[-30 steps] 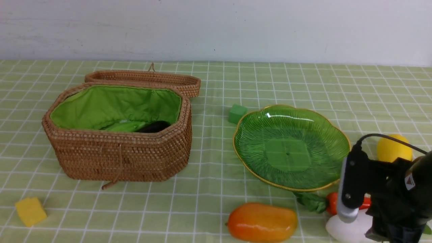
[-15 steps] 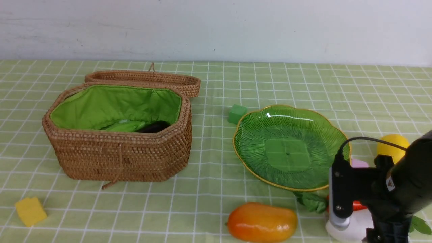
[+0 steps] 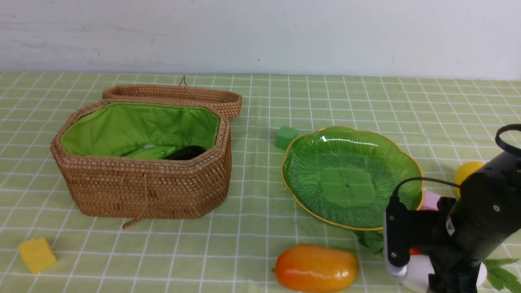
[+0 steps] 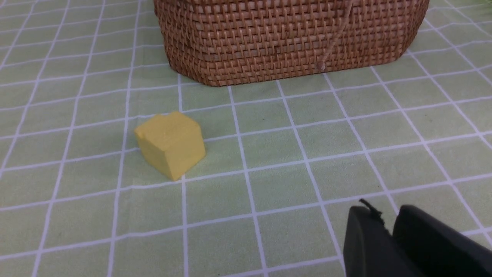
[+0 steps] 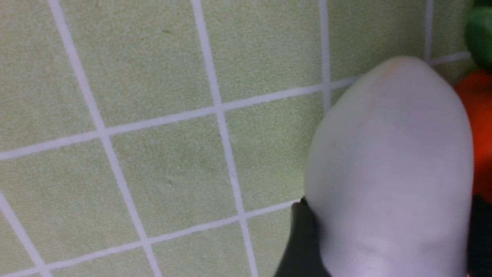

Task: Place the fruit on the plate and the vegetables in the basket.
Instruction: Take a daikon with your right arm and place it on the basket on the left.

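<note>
My right gripper (image 3: 447, 280) is low at the table's front right, open, with its jaws on either side of the white radish (image 3: 415, 270), close against it (image 5: 392, 165). The orange-red carrot (image 5: 480, 127) lies beside the radish, mostly hidden by the arm in the front view. The mango (image 3: 316, 267) lies in front of the green plate (image 3: 309, 203), which holds nothing. The lemon (image 3: 466, 171) is right of the plate, partly hidden. The eggplant (image 3: 185, 153) and green gourd (image 3: 148, 152) lie in the open basket (image 3: 142, 187). The dark round fruit is hidden. My left gripper (image 4: 388, 219) is slightly open and empty.
A yellow foam cube (image 3: 36, 254) lies front left, near my left gripper (image 4: 170, 144). A green cube (image 3: 286, 136) sits behind the plate and a pink cube (image 3: 430, 200) at its right edge. The basket lid (image 3: 175, 94) lies open behind the basket.
My right arm has swung left and tipped its gripper down over the radish, covering more of the carrot and the lemon. The radish stays on the table.
</note>
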